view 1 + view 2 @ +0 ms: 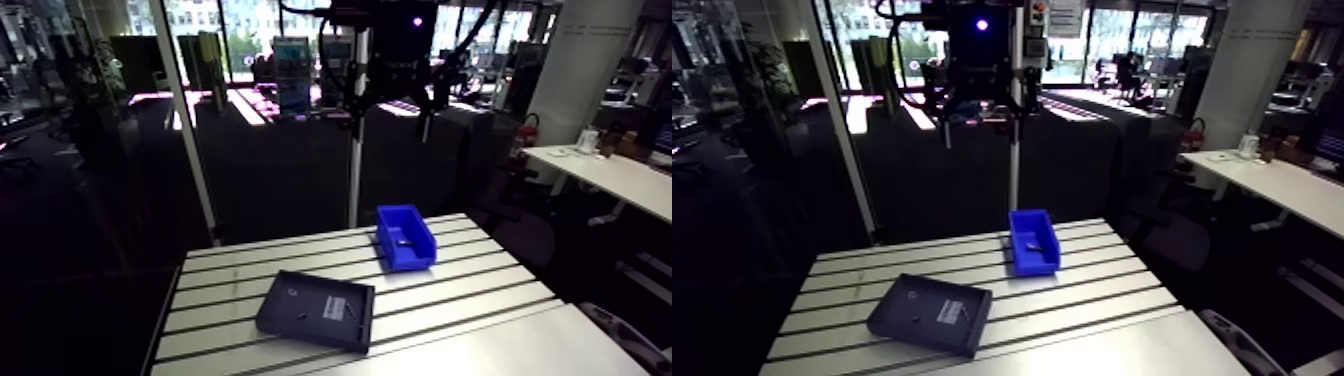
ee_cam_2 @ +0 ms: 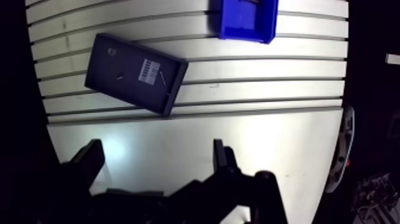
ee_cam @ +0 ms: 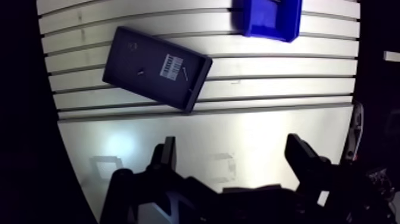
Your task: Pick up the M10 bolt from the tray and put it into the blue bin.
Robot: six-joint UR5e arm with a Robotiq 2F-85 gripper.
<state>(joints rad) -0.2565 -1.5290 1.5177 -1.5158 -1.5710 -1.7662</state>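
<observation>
A slotted aluminium surface (image 1: 450,300) is seen, pale and smooth, with long parallel grooves running across it. A flat rectangular tray (image 3: 122,65) of matt dark material is laid askew on it, with low walls around a shallow floor. A white printed label (image 3: 171,64), a small dark piece (image 3: 140,72), a slim pale pin (image 3: 185,74) and a round mark (image 3: 132,44) near one corner are carried on that floor. A blue bin (image 1: 408,258) of glossy plastic, box-shaped with a sloped open front, is set well apart from the tray, further along the surface. A small pale piece (image 1: 400,243) is seen on the bin's floor. It cannot be told at this size whether the M10 bolt is that piece or one of the items in the tray. The tool (image 3: 232,143) is held high above the bare part of the surface, pointed straight down, with the tray and the bin ahead of it. Its two dark fingers (image 3: 168,156) are spread wide, and nothing is held between them.
</observation>
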